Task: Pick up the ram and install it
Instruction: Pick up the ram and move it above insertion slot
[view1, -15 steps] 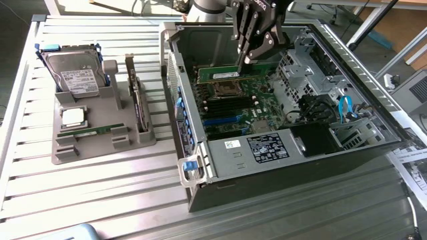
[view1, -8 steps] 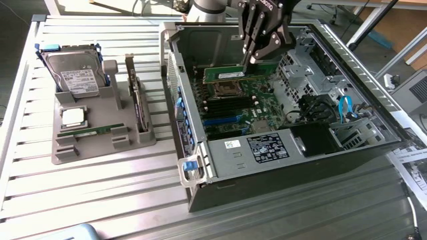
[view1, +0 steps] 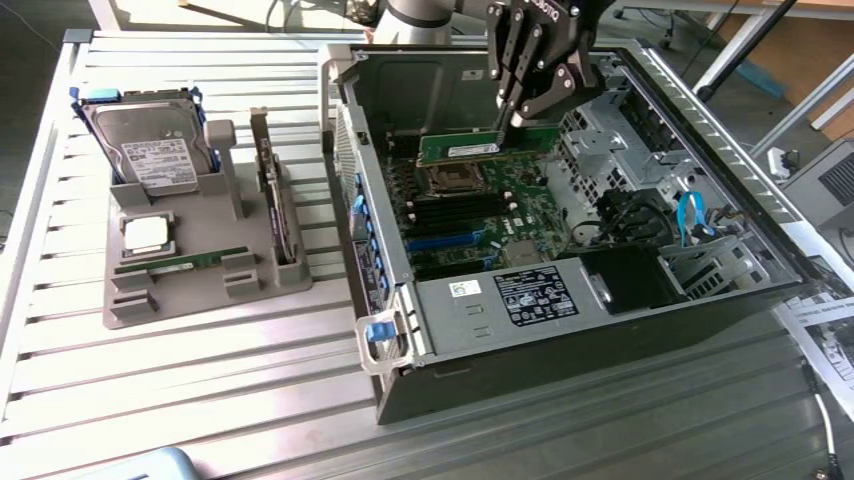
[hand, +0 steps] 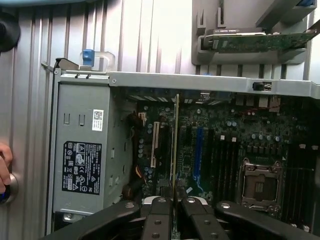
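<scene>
Green ram (view1: 458, 148), level, edge-down, above motherboard (view1: 470, 215)

Inventory:
- One open computer case (view1: 561, 365).
- One power supply (view1: 534, 295).
- One empty processor socket (view1: 447, 182).
- One grey holder (view1: 174, 300).
- One hard drive (view1: 154, 140).
- One processor chip (view1: 147, 233).
- One upright card (view1: 274, 190).
- Two ram sticks: held ram stick (view1: 461, 148), lying ram stick (view1: 180, 262).
- One gripper (view1: 514, 120).
- One hand (hand: 3, 162).

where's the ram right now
In the exterior view the ram is held by the tool inside the open computer case, hanging just above the motherboard near the CPU socket.
</scene>
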